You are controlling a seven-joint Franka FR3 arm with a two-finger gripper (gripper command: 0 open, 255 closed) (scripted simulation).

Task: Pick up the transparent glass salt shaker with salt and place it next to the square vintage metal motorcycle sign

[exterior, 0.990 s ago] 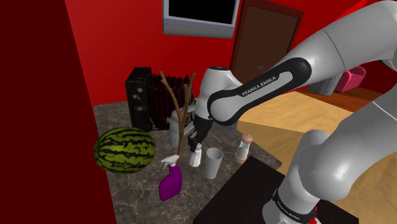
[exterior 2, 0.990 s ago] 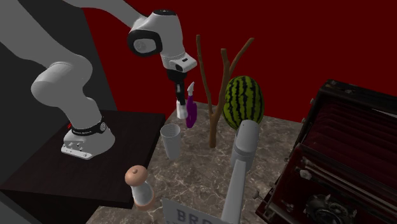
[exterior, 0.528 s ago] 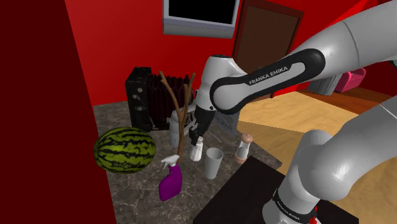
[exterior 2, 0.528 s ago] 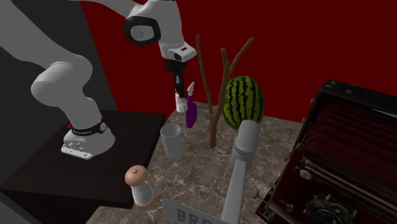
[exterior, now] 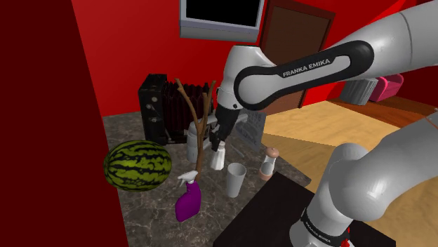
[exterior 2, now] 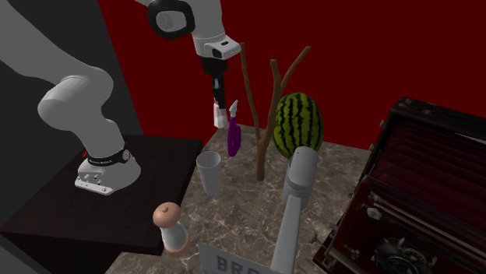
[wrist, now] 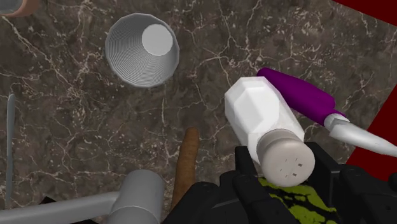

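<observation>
One white arm (exterior: pixel 309 67), lettered FRANKA EMIKA on its dark link, reaches from the shoulder view's right edge to frame centre. The black gripper (exterior 2: pixel 218 100) points down, clenched on the salt shaker (exterior 2: pixel 219 116) just below its cap. The shaker is drawn white, with a faceted body and a pale cap with small holes. It hangs clear of the marble counter (wrist: pixel 63 121), upper centre in the second exterior view. In the wrist view it sits tilted between the two fingers (wrist: pixel 247 167), cap toward the camera.

The sign (exterior 2: pixel 234 263) is cut by the bottom edge of the second exterior view. It is pale with dark letters, "BR" readable, the rest cropped. Shaker and sign are well apart.

Other items on the counter:
- A grey ribbed cup (exterior: pixel 235 179) stands upright, lower centre in the shoulder view, just right of the shaker.
- A purple spray bottle (exterior: pixel 187 198) with a white nozzle is lower left of the cup.
- The striped watermelon (exterior: pixel 137 165) is at left centre.
- The bare brown branch (exterior: pixel 200 126) stands upright, just left of the gripper.
- The brown-topped grinder (exterior: pixel 267 163) is right of the cup.
- A grey mallet-like object (exterior 2: pixel 294 204) is at lower centre in the second exterior view.
- A black bellows camera (exterior 2: pixel 417 194) is at that view's right edge.

The dark stand (exterior: pixel 270 214) is at lower right in the shoulder view. The band on the arm's base carries lettering too small to read.
</observation>
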